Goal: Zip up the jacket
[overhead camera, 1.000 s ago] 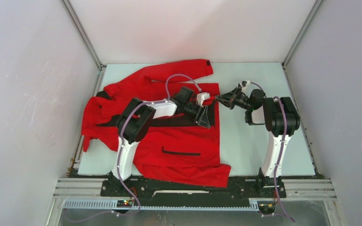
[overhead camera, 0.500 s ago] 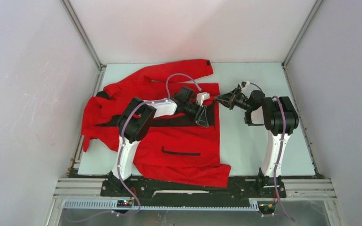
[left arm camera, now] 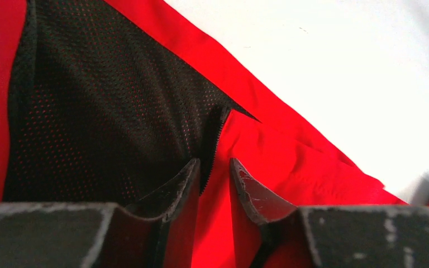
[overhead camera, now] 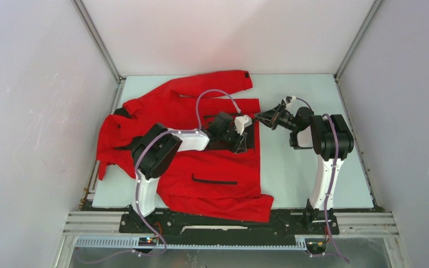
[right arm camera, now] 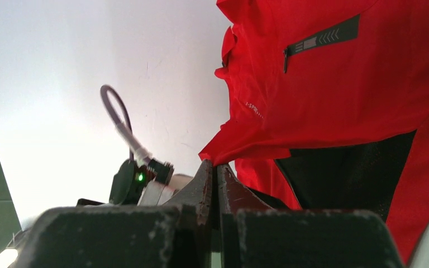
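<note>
A big red fabric jacket (overhead camera: 218, 167) lies flat on the pale worktop (overhead camera: 296, 167), to the left and middle, with its front open. From the top, the left claw (overhead camera: 241, 143) sits over the open front, near the jacket's right edge. Its own camera shows more. The fingers stand a little apart, with the black zip edge (left arm camera: 211, 139) and black mesh lining (left arm camera: 106, 111) just past them. They do not pinch anything yet. The right claw (right arm camera: 215, 167) is closed tight on the jacket's red edge, and its own camera shows that best.
</note>
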### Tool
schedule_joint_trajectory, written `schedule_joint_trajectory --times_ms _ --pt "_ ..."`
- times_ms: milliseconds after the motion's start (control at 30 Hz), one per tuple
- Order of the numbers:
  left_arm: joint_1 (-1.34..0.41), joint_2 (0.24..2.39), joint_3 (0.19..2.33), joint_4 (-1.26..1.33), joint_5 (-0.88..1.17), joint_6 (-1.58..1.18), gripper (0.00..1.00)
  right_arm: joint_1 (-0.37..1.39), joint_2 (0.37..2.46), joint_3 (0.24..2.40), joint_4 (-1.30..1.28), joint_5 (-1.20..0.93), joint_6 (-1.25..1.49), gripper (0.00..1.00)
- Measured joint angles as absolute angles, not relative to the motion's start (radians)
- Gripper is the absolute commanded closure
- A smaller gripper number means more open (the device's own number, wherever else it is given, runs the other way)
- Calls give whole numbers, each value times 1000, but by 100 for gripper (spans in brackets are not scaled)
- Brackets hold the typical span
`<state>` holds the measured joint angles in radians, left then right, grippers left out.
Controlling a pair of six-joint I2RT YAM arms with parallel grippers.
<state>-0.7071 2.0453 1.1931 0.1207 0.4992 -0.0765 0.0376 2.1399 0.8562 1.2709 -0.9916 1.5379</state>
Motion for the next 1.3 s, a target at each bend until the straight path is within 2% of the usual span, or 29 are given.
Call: schedule_joint_trajectory --times_ms 100,233,367,667,1033,1300 --pt "-747 2013 1134 195 374 -57 79 38 2140 856 1275 -992 1538 100" --pt "-776 1990 1071 288 263 -51 84 38 2140 853 1274 -992 1536 100" --pt "-782 1963 1002 370 214 -49 99 38 2140 846 1265 -991 1522 100" --pt "-742 1888 913 399 336 -90 100 37 2139 825 1250 -991 1494 100" --pt "-667 1912 981 406 545 -271 100 36 2138 819 1250 -991 1485 100" --pt "-646 1863 930 491 614 -429 100 38 2124 750 1370 -972 1479 100"
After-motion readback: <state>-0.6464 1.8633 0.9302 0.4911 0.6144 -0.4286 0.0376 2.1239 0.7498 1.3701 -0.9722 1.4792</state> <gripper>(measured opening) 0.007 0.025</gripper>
